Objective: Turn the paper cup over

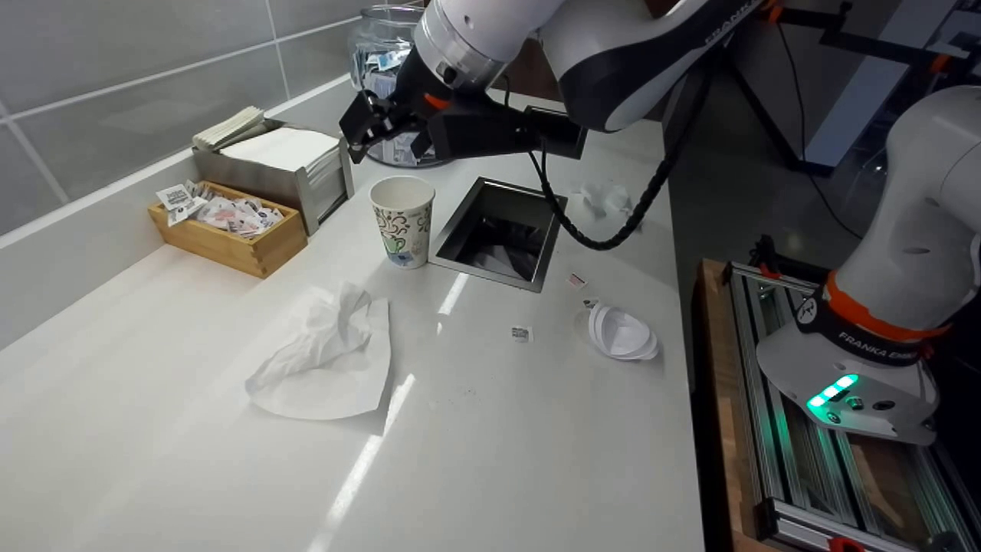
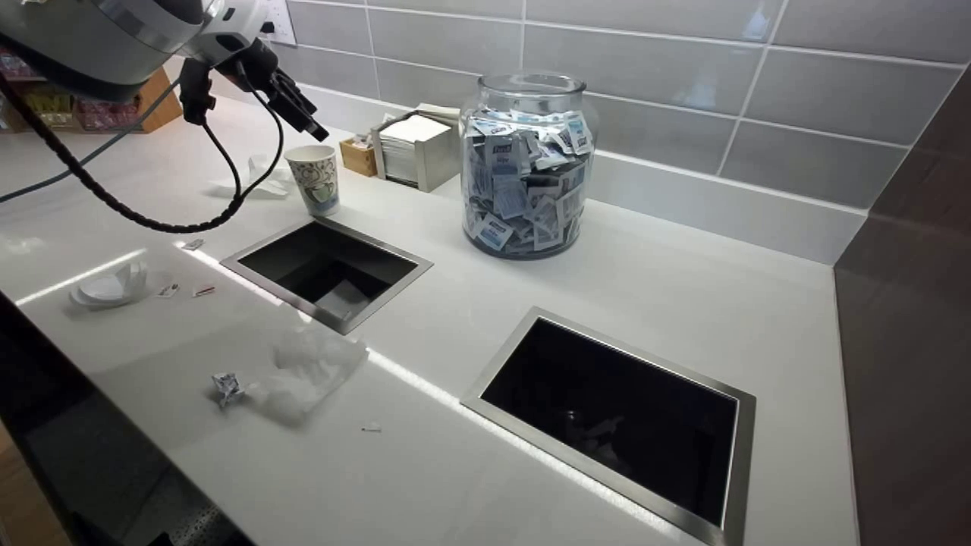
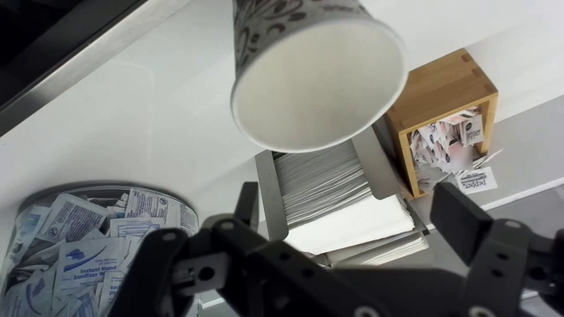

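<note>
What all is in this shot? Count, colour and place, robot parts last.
counter: one, white, both exterior views
wall tiles: many, grey, above counter
openings: two, dark, in counter
paper cup: one, printed white, upright beside an opening
glass jar: one, transparent, near wall tiles
wipe packets: many, white-blue, in jar
wooden box: one, brown, near wall tiles
small packets: many, white-pink, in box
napkin holder: one, grey, beside wooden box
napkins: many, white-beige, in holder
crumpled sheets: two, white, on counter
rounded pieces: count unclear, white, near counter edge
paper scraps: several, white, on counter
rack: one, brown, far along counter
rail frame: one, grey, beside counter
robot arm: one, white and black, over counter
fingers: two, black, apart, not touching cup
</note>
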